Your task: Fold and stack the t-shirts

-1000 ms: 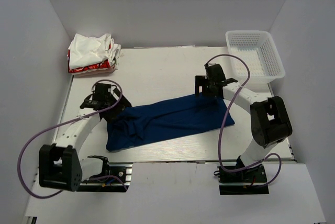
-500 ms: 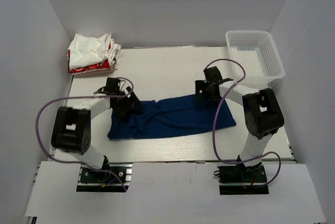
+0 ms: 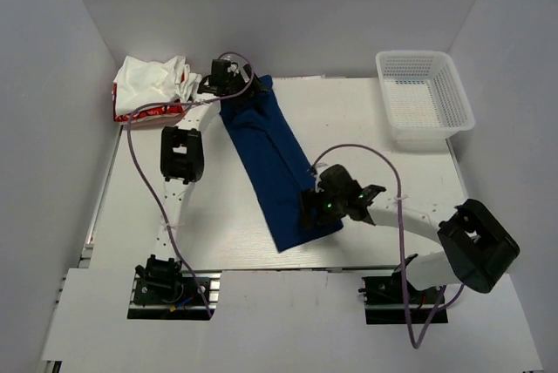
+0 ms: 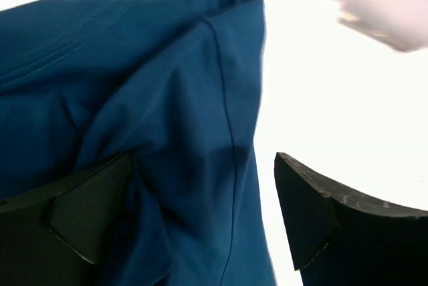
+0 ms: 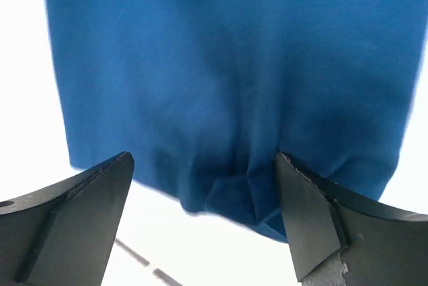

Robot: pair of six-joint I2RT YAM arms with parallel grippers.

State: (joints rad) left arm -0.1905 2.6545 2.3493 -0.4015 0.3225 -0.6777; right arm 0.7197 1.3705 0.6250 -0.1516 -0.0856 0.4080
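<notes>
The navy blue t-shirt (image 3: 275,164) lies in a long narrow strip running diagonally from the back left to the front middle of the table. My left gripper (image 3: 232,84) is at its far end, jaws wide open, with navy cloth (image 4: 167,132) between and under the fingers (image 4: 314,212). My right gripper (image 3: 324,207) is at the near end, jaws wide open over the shirt's edge (image 5: 227,132). The white and red t-shirts (image 3: 153,90) lie in a crumpled heap at the back left corner.
A white plastic mesh basket (image 3: 425,94) stands at the back right. Purple cables loop off both arms. The left arm stretches along the table's left side; white walls close in the back and sides.
The navy shirt lay crosswise in the middle; now it runs diagonally. My left gripper has moved to the back left, and my right gripper has moved toward the front.
</notes>
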